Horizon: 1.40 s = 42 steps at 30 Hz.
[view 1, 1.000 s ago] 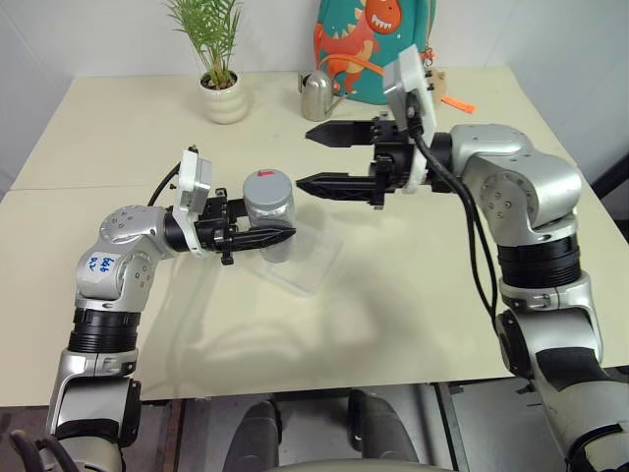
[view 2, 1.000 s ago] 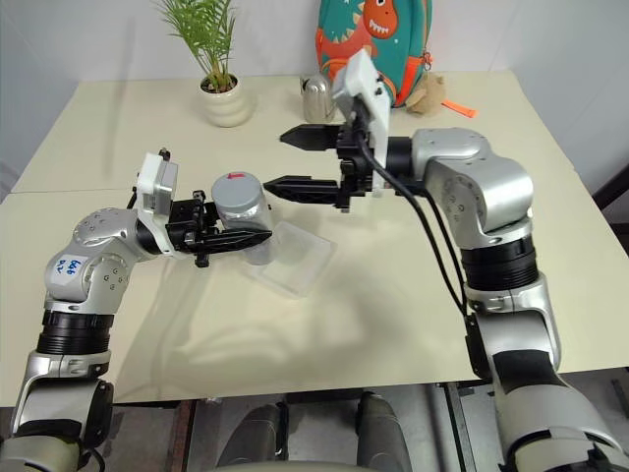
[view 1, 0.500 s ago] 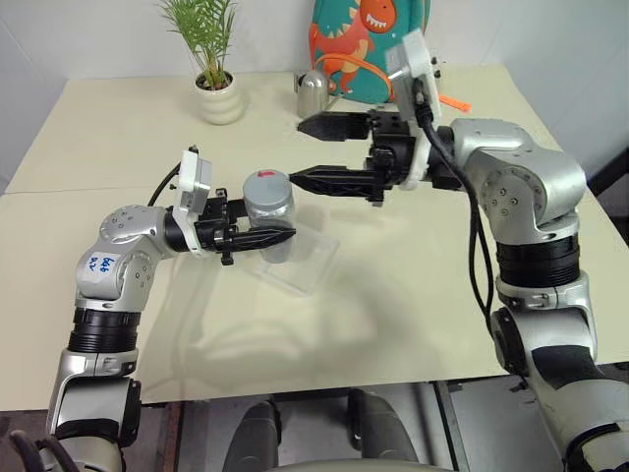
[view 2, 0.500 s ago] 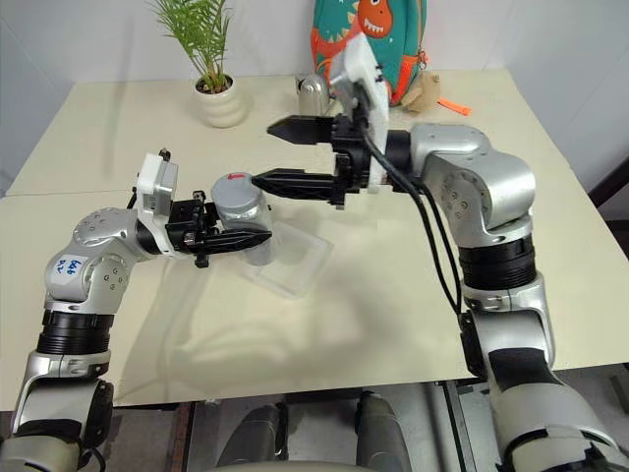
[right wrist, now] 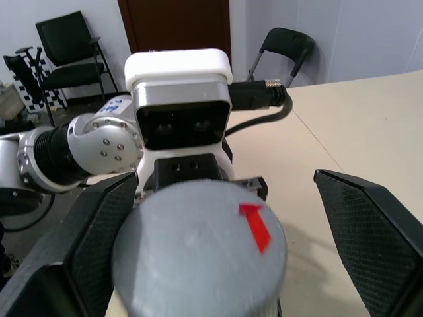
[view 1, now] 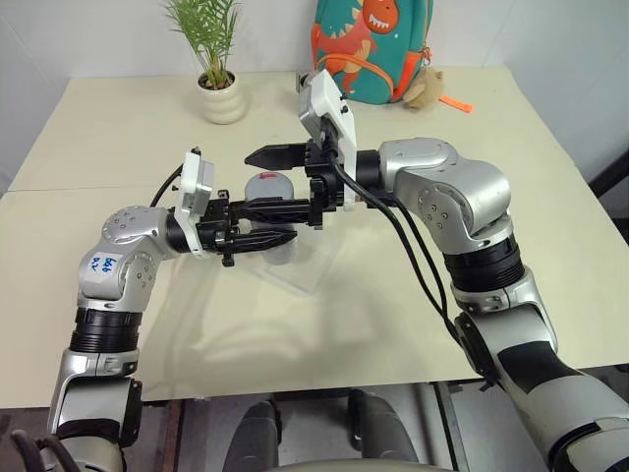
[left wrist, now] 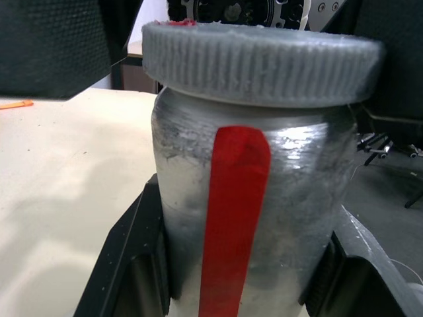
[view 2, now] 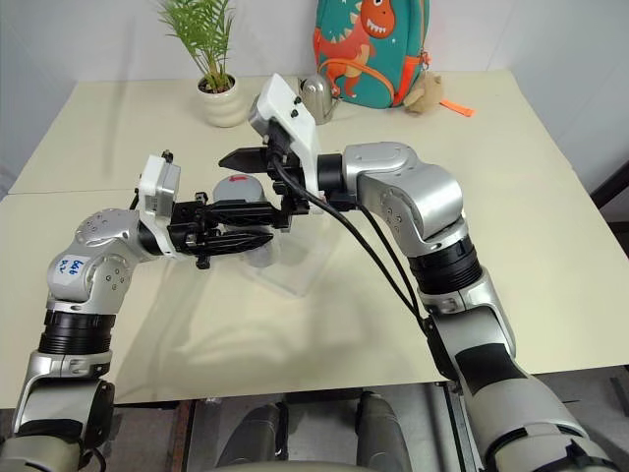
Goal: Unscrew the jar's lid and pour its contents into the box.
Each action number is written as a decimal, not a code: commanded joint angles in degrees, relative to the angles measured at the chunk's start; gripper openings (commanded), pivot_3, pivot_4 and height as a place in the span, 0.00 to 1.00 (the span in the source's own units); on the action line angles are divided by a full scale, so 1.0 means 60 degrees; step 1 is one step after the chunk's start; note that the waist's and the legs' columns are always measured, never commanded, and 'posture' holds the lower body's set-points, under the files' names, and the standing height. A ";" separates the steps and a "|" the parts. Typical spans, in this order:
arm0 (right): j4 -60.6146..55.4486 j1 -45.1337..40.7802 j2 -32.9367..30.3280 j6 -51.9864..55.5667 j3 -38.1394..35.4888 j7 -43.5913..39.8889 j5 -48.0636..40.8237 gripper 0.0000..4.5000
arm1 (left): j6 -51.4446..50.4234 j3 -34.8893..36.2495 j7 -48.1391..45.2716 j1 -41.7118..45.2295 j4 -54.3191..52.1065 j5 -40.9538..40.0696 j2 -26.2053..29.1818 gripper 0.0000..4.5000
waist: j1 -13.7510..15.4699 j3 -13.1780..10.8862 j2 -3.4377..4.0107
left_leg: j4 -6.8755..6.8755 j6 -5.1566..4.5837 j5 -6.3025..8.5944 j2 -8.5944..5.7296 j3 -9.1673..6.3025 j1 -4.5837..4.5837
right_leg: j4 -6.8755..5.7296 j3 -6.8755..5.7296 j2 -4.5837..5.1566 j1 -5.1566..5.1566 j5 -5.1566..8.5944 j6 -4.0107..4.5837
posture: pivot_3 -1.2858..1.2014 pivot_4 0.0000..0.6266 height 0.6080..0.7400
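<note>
Straddling the lid [right wrist: 198,254] with its two black fingers spread wide and not yet touching the cap, the right gripper [view 1: 267,180] reaches across from the right. The left gripper [view 1: 257,236] is clamped on the jar [left wrist: 248,218] below the cap, holding it upright above the near edge of the box [view 1: 313,258] on the table [view 1: 511,128]. A good unscrewing likely calls for centring the fingers on the ribbed rim, closing squarely on opposite sides, then twisting while the left grip stays firm, so the jar neither turns along nor tips before the cap is off.
</note>
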State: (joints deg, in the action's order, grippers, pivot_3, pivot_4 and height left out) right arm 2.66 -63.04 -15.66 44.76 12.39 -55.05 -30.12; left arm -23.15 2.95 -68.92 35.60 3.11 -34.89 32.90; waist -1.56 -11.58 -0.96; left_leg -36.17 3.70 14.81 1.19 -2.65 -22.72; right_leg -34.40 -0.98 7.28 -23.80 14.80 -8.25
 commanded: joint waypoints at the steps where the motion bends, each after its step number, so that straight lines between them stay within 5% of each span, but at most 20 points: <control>1: -0.0147 -0.0123 -0.0248 -0.0241 -0.0330 -0.0084 0.0072 0.99 | 0.0112 0.0101 -0.0029 0.0054 -0.0224 -0.0005 0.0024 0.43 | -0.0002 0.0000 0.0000 | 0.0000 0.0000 0.0000 0.0000 0.0000 0.0000 | 0.0000 0.0000 0.0000 0.0000 0.0000 0.0000 | 0.52 0.24 1.00; 21: -0.0162 0.0331 -0.1585 -0.0553 -0.0726 -0.1008 -0.0148 0.99 | 0.0188 0.0258 0.0010 -0.0091 -0.0399 0.0037 0.0102 0.43 | 0.0004 0.0000 0.0000 | 0.0000 -0.0001 0.0000 0.0000 0.0000 0.0000 | 0.0003 0.0000 0.0000 0.0000 0.0000 0.0000 | 0.52 0.24 1.00; 42: -0.0095 0.0023 -0.0635 -0.0527 -0.0398 -0.1160 -0.0167 0.99 | 0.0231 0.0232 -0.0034 -0.0061 -0.0382 0.0121 0.0106 0.43 | 0.0000 0.0000 0.0000 | -0.0001 0.0000 0.0000 0.0000 0.0001 0.0000 | 0.0002 0.0000 0.0000 0.0000 0.0000 0.0000 | 0.52 0.24 1.00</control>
State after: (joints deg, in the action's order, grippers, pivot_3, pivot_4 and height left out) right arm 2.77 -61.60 -19.83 42.51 10.86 -62.11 -30.76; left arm -22.61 3.51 -68.91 35.15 2.74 -33.78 33.17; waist -1.56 -11.58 -0.96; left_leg -36.17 3.70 14.81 1.19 -2.64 -22.72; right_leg -34.39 -0.98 7.28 -23.80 14.80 -8.25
